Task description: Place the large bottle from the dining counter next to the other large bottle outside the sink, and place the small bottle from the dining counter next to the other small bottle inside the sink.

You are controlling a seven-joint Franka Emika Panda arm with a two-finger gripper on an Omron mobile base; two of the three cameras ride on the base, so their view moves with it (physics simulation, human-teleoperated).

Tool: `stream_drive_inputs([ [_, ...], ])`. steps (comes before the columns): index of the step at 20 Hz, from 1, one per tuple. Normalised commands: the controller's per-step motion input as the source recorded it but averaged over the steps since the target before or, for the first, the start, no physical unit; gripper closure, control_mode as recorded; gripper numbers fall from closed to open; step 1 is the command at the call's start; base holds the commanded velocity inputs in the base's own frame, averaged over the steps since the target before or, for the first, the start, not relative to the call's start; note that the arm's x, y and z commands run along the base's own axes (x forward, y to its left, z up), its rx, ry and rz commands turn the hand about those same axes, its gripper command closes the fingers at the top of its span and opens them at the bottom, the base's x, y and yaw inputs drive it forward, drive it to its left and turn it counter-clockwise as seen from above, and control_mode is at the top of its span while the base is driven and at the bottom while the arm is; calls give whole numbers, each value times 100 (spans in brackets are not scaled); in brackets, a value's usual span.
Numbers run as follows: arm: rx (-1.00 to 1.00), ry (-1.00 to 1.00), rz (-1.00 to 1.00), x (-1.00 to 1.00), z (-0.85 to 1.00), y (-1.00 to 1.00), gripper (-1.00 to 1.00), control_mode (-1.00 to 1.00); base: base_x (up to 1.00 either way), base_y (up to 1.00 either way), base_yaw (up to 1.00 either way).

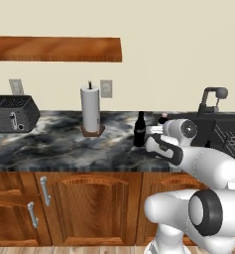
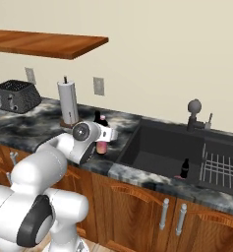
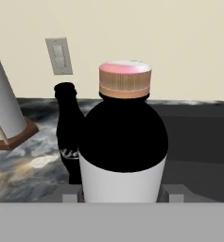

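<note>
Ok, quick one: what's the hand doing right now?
Hand: closed on the large bottle, beside the other large bottle.

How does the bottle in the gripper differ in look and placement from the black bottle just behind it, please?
The large bottle is wide, with a white lower band and a pink ribbed top; the other large bottle is slim and black all over. The large bottle sits between the gripper's fingers, while the other large bottle stands free on the marbled counter, nearer the paper towel roll. Both are upright, left of the sink.
</note>
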Motion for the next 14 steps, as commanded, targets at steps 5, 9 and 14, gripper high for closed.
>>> stream_drive_inputs([
  [5,0,0,0,0,0,0,100,100,0,0,0],
  [9,0,0,0,0,-7,0,100,-100,0,0,0],
  [14,-3,0,0,2,-21,0,100,-100,0,0,0],
])
